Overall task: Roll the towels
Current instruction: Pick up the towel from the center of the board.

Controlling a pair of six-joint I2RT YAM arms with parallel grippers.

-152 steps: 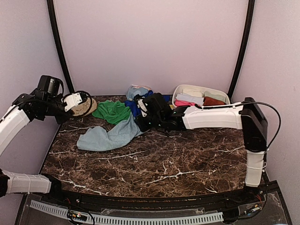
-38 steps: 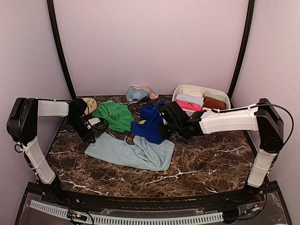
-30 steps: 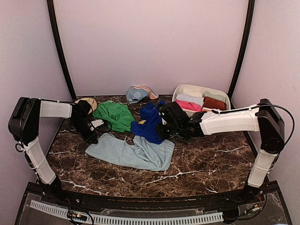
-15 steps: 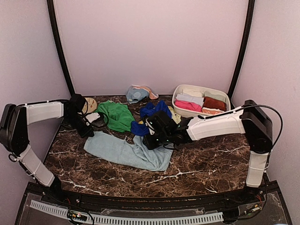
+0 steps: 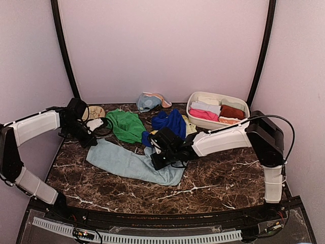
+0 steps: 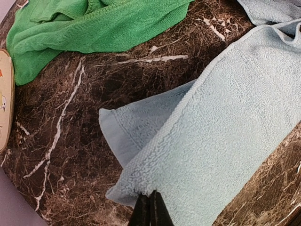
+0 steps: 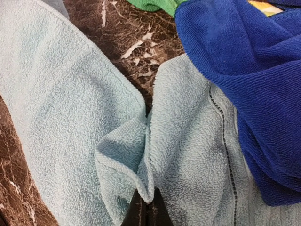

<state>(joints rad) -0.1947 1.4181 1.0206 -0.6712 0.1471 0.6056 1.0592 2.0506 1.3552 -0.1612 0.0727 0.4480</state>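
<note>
The left gripper is pinched shut on an edge of the light blue terry towel, and the right gripper is clamped on a raised fold of the same towel. The towel is spread across a dark brown marble tabletop enclosed by pale lilac walls. Only the overhead view shows the white oval plastic basin holding rolled towels at the back right. A stitched hem is shown by both wrist views. A royal blue towel is draped over part of the light blue towel. A green towel lies beyond, with marble between. Bare marble is seen between the spread towel and the table's near edge.
</note>
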